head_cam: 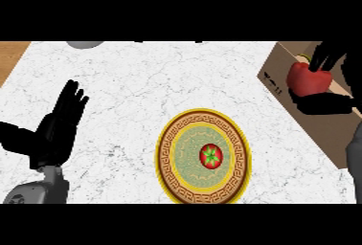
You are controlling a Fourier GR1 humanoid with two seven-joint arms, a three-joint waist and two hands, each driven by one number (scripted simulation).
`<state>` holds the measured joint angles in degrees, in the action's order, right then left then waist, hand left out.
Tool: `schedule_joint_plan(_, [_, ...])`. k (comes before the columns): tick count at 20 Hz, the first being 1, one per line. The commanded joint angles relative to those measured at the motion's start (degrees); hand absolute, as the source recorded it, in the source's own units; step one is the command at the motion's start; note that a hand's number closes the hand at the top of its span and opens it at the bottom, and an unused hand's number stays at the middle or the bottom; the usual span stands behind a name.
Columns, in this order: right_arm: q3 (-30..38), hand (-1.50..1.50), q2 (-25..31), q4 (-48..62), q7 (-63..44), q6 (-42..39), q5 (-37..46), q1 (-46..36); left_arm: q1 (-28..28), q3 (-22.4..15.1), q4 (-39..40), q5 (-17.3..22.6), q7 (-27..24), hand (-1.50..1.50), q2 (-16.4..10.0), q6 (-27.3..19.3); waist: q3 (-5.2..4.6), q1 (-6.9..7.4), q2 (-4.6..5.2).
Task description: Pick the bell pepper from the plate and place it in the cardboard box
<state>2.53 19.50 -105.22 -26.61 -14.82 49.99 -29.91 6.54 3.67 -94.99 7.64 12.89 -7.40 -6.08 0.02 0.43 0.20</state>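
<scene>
Our left hand [60, 127] rests open at left; our right hand [326, 103], curled round the bell pepper [309, 79], hovers over the cardboard box [277, 67].

Single head view, steeply downward.
It looks over the counter [141, 86] from near edge toward far edge, fairly close.

The right hand [326, 103] covers the top and underside of the bell pepper [309, 80]. The cardboard box [279, 72] runs off the right edge, its inside mostly hidden. A grey round thing [84, 44] is cut off at the top. On the plate [164, 153], the red-green centre spot [211, 156] may be only pattern.
</scene>
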Motion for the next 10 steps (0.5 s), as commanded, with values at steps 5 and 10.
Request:
schedule_joint_plan(5, [5.47, 1.5, 6.82, 20.11, 18.33, 11.18, 2.63, 2.59, 3.11, 0.11, 2.13, -0.78, 0.59, 0.0, 0.31, -0.55, 0.03, -0.18, 0.09])
schedule_joint_plan(10, [1.39, 1.5, 9.71, 32.72, 18.49, 8.72, 9.07, -2.81, -0.05, -0.66, 0.66, -1.17, -1.61, 0.0, 1.09, 0.0, -0.02, 0.66, 0.26])
